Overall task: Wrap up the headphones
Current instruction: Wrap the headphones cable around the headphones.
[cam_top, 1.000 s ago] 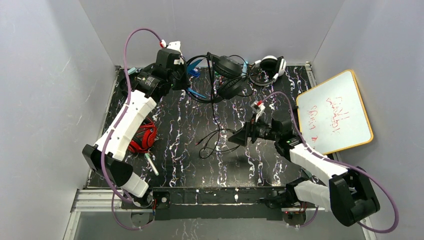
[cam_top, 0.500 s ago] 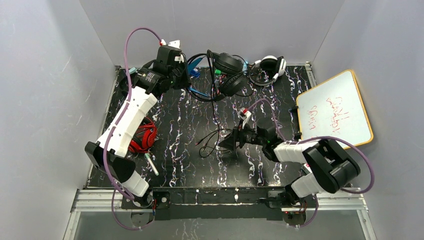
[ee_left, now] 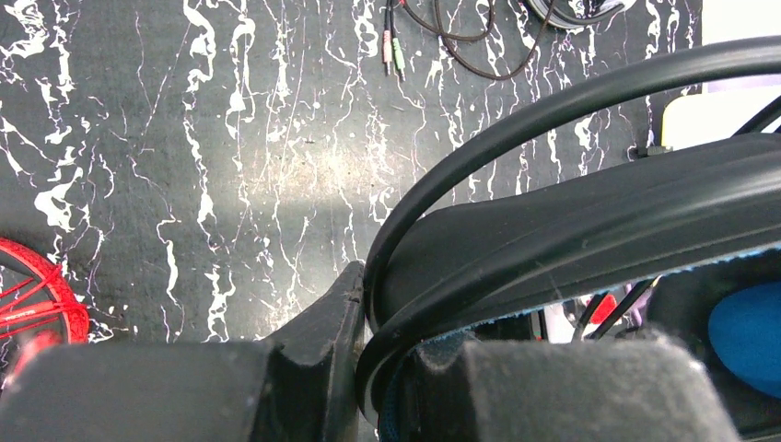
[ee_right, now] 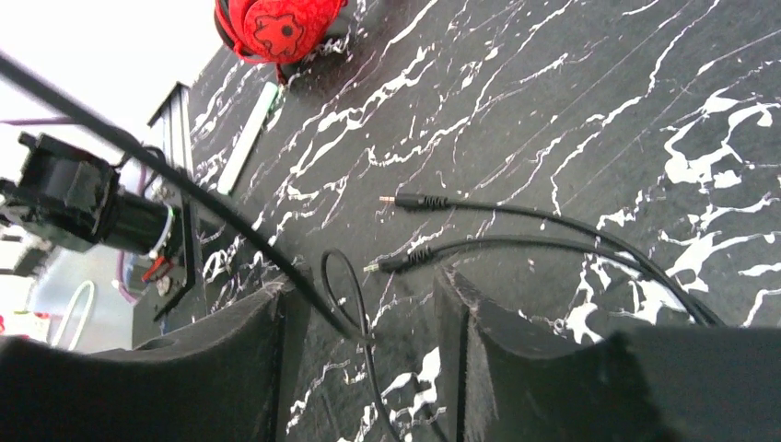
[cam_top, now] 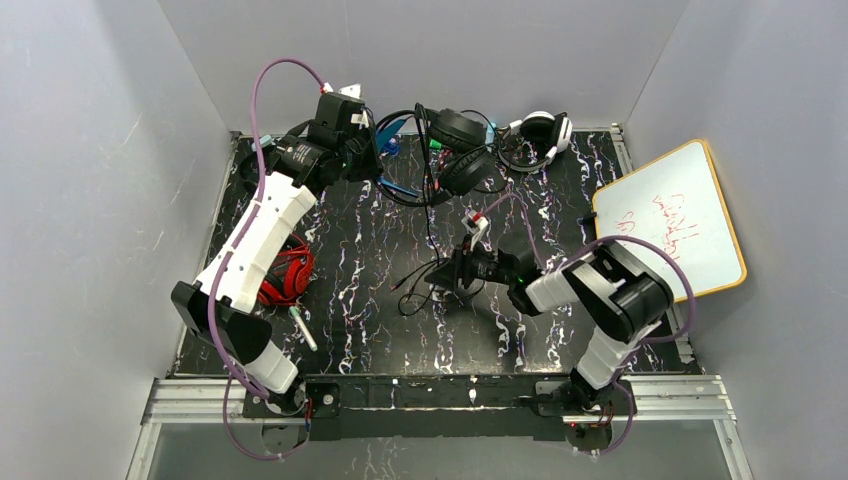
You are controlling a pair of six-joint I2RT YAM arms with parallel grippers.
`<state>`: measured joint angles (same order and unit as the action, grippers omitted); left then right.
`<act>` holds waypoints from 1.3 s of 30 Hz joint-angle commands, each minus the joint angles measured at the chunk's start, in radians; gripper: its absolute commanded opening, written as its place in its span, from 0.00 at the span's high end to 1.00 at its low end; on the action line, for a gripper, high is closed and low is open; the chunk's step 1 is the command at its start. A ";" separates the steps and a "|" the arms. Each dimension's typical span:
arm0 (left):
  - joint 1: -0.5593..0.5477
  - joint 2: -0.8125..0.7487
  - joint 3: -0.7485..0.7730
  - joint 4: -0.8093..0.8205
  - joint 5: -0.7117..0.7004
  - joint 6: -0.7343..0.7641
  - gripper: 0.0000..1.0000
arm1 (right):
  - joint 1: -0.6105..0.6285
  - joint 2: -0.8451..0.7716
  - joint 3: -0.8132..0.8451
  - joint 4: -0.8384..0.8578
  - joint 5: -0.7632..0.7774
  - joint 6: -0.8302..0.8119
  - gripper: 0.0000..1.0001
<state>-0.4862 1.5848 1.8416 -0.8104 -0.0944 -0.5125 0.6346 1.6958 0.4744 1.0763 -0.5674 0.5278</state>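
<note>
the left gripper [ee_left: 368, 313] clamps the headband [ee_left: 571, 230] of the black headphones [cam_top: 460, 150] at the tabletop's [cam_top: 350, 340] far edge; the right gripper [ee_right: 364, 308] stands partly open around their cable [ee_right: 304, 293] near the middle. it should centre the cable, clear of the plugs [ee_right: 410, 201], before pinching

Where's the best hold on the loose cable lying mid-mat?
The slack loop behind the plugs, taken from above: it is thin and lies on the mat, so the right gripper fingers can straddle it.
</note>
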 commanded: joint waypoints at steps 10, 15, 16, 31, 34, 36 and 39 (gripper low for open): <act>0.014 -0.018 0.088 0.006 0.011 -0.022 1.00 | 0.014 0.106 0.055 0.192 -0.053 0.097 0.65; 0.018 -0.001 0.135 -0.011 0.014 -0.012 1.00 | 0.015 0.079 0.043 0.158 -0.030 0.097 0.93; 0.019 0.002 0.147 -0.017 0.014 -0.008 1.00 | 0.014 0.068 0.041 0.140 -0.019 0.095 0.99; 0.064 -0.001 0.221 -0.013 0.239 0.054 1.00 | -0.128 -0.027 0.032 -0.040 -0.135 0.132 0.99; 0.064 -0.035 0.129 0.075 0.465 0.074 1.00 | -0.193 -0.020 0.107 -0.116 -0.236 0.167 0.99; 0.064 -0.066 0.054 0.132 0.602 0.077 1.00 | -0.240 -0.032 0.136 -0.145 -0.275 0.207 0.99; 0.064 -0.123 -0.078 0.187 0.778 0.141 1.00 | -0.325 -0.080 0.153 -0.205 -0.298 0.270 0.99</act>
<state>-0.4240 1.6035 1.8679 -0.7650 0.3107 -0.4152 0.3996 1.6737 0.5850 0.9817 -0.7818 0.7136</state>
